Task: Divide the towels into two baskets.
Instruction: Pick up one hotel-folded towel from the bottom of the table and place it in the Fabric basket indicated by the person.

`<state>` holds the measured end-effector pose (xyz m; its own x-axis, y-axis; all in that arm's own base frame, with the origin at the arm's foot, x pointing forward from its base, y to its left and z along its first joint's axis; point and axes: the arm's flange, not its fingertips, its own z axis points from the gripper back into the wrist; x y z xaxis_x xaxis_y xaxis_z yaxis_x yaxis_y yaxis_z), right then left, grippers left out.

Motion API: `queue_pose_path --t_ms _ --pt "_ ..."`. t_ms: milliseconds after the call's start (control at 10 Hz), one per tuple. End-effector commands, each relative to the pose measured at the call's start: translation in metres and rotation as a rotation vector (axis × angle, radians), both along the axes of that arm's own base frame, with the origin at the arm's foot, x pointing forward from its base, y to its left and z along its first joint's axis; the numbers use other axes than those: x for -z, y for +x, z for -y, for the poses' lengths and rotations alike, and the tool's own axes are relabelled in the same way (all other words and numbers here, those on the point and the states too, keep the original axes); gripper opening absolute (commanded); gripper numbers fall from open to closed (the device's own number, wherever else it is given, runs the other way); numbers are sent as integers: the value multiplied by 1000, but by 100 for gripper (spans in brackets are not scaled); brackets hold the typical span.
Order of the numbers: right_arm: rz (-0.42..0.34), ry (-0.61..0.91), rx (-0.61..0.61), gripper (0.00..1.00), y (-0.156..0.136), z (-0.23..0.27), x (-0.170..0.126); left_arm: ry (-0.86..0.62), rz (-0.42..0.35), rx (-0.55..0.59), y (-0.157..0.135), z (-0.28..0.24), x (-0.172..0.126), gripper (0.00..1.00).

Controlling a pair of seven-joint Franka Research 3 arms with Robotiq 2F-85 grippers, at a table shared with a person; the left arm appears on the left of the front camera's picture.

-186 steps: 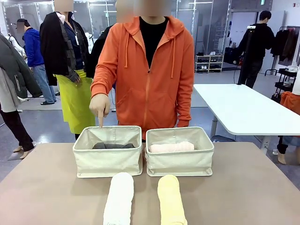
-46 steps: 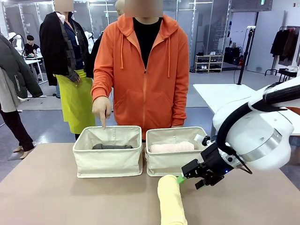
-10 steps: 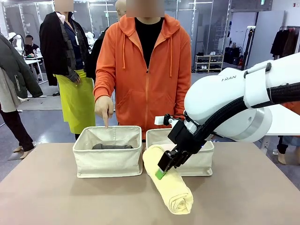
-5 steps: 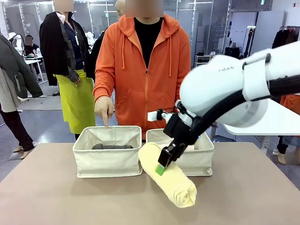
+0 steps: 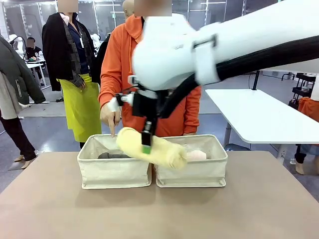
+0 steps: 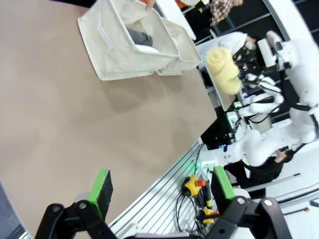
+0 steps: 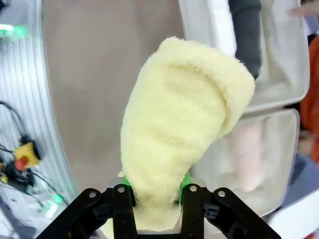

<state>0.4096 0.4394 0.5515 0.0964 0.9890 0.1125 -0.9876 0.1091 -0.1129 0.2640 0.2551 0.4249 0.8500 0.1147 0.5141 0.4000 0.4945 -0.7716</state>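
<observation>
Right gripper (image 5: 146, 148) jaws clamp the yellow towel (image 5: 152, 148), lifted above both baskets' (image 5: 114, 172) rims. Left gripper (image 6: 162, 191) jaws wide over open bench (image 6: 75, 129).

The right arm reaches across the middle, wrist pointing down, its right gripper (image 5: 146, 141) clamped, apparently mid-roll, on the pale yellow towel (image 5: 152, 148). The left gripper (image 6: 162, 186) hangs with jaws apart.

near table (image 5: 50, 209) bare, hand (image 5: 108, 113) (pointing) over left basket (image 5: 113, 172)
</observation>
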Motion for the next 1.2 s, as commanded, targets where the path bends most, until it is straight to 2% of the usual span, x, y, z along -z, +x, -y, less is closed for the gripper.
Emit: queue_pose_path --t_ms 0,100,300,600,700,1000,1100 --pt "112 -81 -190 19 35 -71 3 -1 11 -4 -3 -1 -3 100" --pt "150 -132 -271 19 46 -97 18 -1 11 -4 -3 -1 -3 100" --pt "317 -184 -328 19 61 -126 43 -1 11 -4 -3 -1 -3 100" --pt "436 -198 -368 19 80 -150 56 -1 11 -4 -3 -1 -3 100" --pt "453 -191 -364 19 88 -150 63 -1 11 -4 -3 -1 -3 100" --pt "429 -149 -358 19 97 -147 77 -1 11 -4 -3 -1 -3 100" --pt "421 -146 -352 42 98 -144 81 -1 11 -4 -3 -1 -3 100"
